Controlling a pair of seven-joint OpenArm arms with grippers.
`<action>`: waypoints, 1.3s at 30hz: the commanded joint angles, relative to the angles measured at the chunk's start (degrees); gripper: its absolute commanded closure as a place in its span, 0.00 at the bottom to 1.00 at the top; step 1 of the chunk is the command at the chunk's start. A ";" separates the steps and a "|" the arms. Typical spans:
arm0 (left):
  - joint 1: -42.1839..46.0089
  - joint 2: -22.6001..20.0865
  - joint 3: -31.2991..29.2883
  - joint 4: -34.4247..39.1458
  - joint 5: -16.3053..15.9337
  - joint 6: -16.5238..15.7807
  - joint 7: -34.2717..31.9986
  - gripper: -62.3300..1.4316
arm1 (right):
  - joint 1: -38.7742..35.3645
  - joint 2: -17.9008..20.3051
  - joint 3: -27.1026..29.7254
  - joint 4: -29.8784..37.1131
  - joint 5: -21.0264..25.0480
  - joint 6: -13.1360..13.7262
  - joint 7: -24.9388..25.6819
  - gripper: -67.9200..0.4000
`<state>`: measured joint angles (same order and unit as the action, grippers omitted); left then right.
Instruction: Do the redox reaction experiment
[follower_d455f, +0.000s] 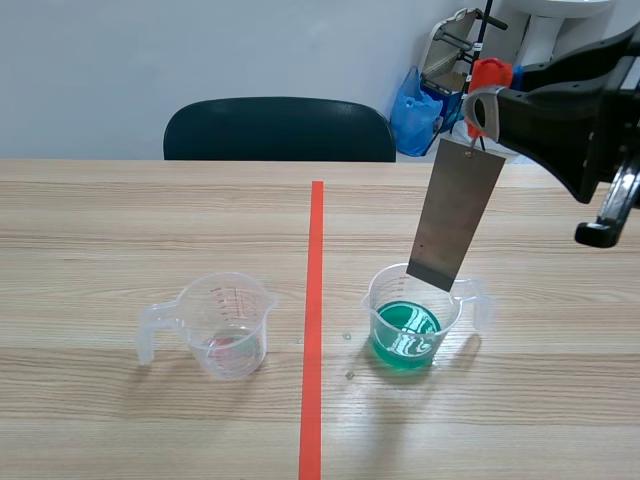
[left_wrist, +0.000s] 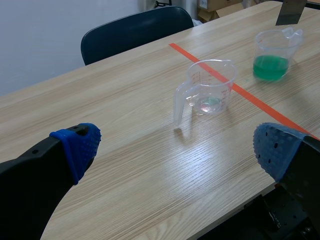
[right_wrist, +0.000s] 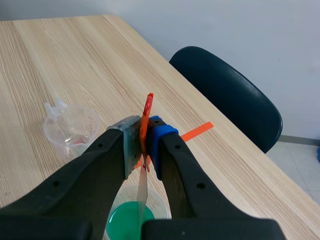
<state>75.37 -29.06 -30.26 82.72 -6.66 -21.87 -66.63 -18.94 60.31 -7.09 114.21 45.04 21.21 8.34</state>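
Two clear cups stand on the counter (follower_d455f: 100, 220): one near-empty cup (follower_d455f: 225, 325), one green-filled cup (follower_d455f: 410, 320). One metal strip (follower_d455f: 458, 210) hangs over the latter from one orange clip (follower_d455f: 488, 75) clamped between the right fingers (right_wrist: 162, 145); the left fingers (left_wrist: 77, 147) are spread, holding nothing.

Metal sheet (left_wrist: 292, 11): we get nearly all of it, in clear view.
Orange clip (right_wrist: 148, 107): mostly buried in the right gripper (right_wrist: 144, 145).
Green beaker (right_wrist: 125, 220): half hidden behind it.

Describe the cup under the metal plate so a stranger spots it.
From the orange-red tape line on the wooden table, look to the robot's right: a clear measuring cup sits below the grey metal plate. It alone holds green liquid; the other cup is nearly empty.
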 joint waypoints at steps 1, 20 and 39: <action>0.07 -0.22 0.07 0.72 -0.55 -0.15 -0.90 0.00 | 0.68 0.13 0.44 0.79 0.39 -0.17 0.83 0.98; 0.07 -0.22 0.07 0.72 -0.55 -0.17 -0.90 0.00 | 0.68 -2.51 -0.57 0.74 -3.04 0.04 0.81 0.98; 0.07 -0.22 0.07 0.72 -0.55 -0.31 -1.07 0.00 | 7.08 -12.85 -8.37 -9.70 -11.04 3.91 1.03 0.98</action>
<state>75.37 -29.06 -30.26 82.72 -6.66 -22.06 -66.65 -12.95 47.53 -15.68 104.38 33.74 25.34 8.45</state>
